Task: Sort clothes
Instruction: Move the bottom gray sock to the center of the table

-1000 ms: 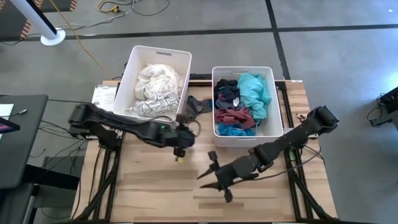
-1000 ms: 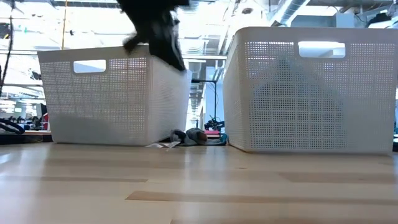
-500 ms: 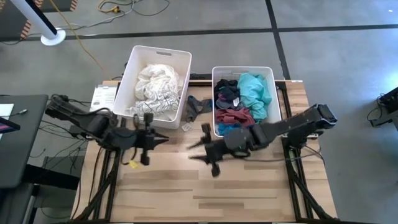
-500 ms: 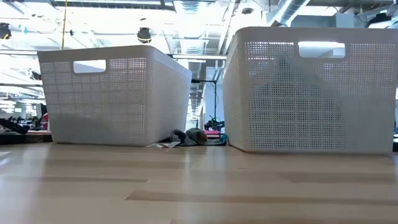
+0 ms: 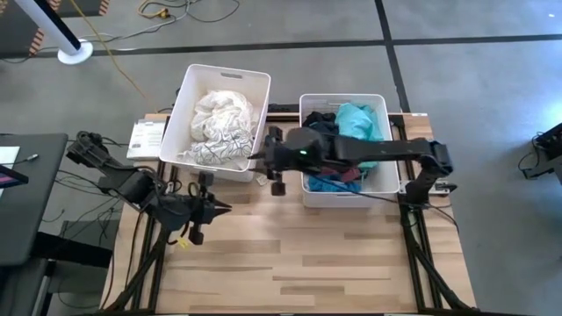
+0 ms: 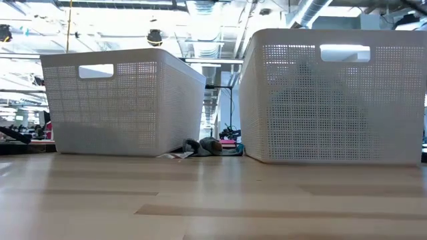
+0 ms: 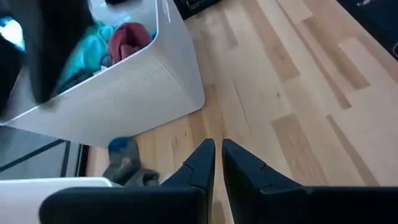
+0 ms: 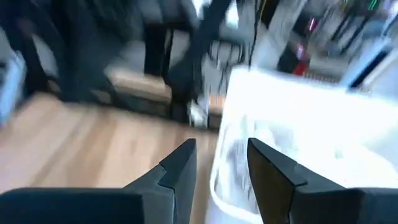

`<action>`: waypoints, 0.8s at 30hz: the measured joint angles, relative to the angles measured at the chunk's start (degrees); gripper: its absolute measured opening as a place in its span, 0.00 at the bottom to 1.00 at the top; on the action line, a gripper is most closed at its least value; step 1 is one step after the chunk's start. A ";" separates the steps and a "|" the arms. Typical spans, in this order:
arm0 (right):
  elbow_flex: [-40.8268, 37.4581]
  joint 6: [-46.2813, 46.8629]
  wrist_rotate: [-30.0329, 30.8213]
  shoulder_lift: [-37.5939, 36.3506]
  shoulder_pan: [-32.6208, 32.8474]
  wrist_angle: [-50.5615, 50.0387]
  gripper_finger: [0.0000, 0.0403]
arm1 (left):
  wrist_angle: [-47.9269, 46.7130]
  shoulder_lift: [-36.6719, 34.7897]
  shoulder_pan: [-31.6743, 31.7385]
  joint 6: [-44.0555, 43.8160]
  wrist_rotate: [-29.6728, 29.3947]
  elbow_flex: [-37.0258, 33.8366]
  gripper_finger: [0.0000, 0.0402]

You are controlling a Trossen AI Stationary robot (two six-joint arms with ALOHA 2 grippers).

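Observation:
White and patterned clothes (image 5: 219, 123) fill the left white bin (image 5: 189, 83). Teal, maroon and dark clothes (image 5: 351, 140) lie in the right bin (image 5: 389, 132). A grey garment (image 6: 200, 147) lies on the table between the bins, also in the left wrist view (image 7: 127, 165). My right gripper (image 5: 263, 161) hovers open over that gap with nothing between its fingers (image 8: 180, 168). My left gripper (image 5: 224, 208) hangs shut over the table's left part, in front of the left bin, holding nothing (image 7: 217, 149).
A white paper sheet (image 5: 145, 136) lies at the table's far left corner. Bare wooden tabletop (image 5: 316, 263) stretches across the near half. A dark side table (image 5: 26, 202) stands to the left of the work table.
My left gripper has drawn back from the table's middle toward its left and near edges, rising out of the low view. My right gripper has swung up from the near middle toward the far edge, arriving over the gap between the bins, its fingers as far apart as before.

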 joint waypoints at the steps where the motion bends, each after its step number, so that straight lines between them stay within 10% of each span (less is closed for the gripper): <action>1: 0.96 -0.01 -0.07 1.58 -0.88 -1.39 0.39 | -0.11 0.00 0.00 -0.40 -0.12 0.00 0.07; 24: 2.96 5.42 -6.05 9.58 -10.02 -20.15 0.39 | -6.71 -0.50 -2.62 -9.24 -4.54 -3.38 0.07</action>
